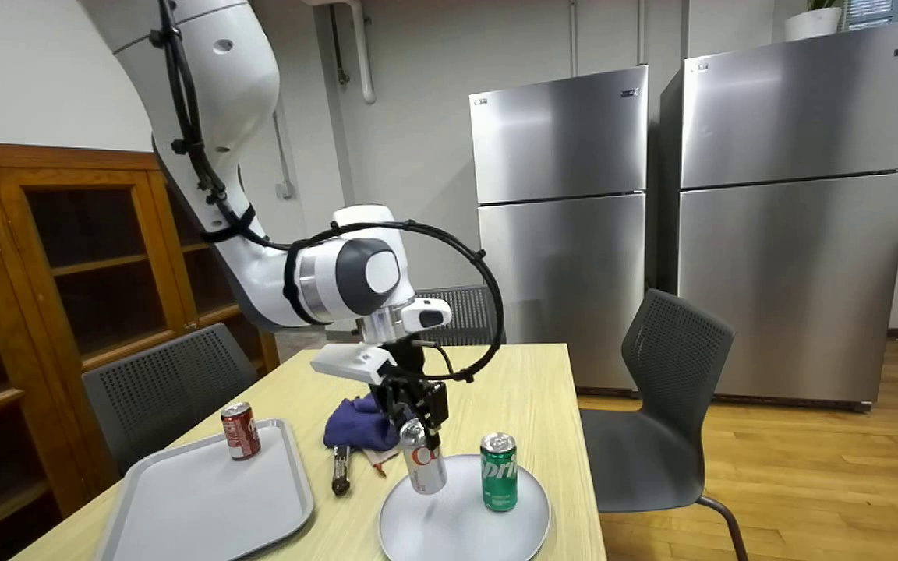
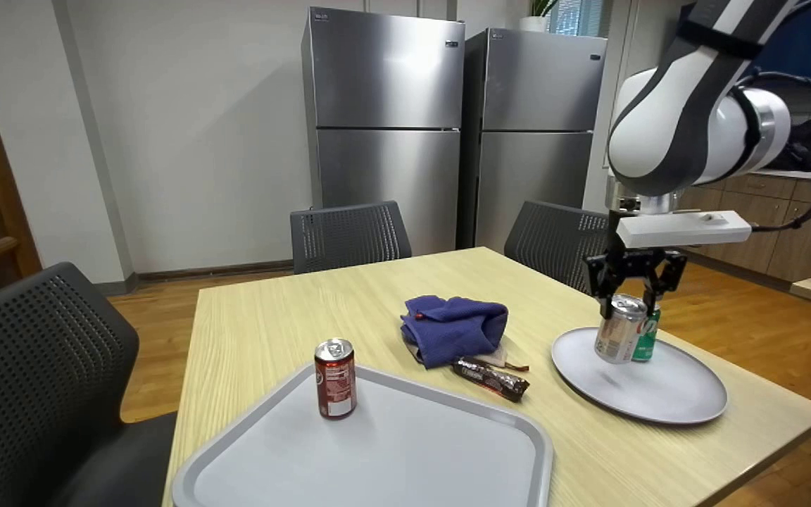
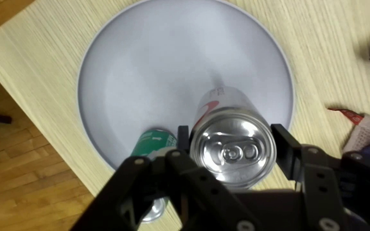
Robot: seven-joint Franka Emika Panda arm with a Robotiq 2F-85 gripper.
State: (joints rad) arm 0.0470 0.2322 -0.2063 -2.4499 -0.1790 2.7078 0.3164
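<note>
A pale bench (image 2: 307, 310) carries a grey tray (image 2: 405, 454) and a round grey plate (image 2: 669, 387). The pincer (image 2: 629, 310) clamps a silver can (image 3: 233, 141) with red lettering, tilted just above the plate, where a green can (image 1: 500, 477) showing "pri" stands; a red can (image 2: 336, 384) stands in the tray. A dark wrapped bar (image 2: 491, 378) lies between tray and plate, its print too small to read.
</note>
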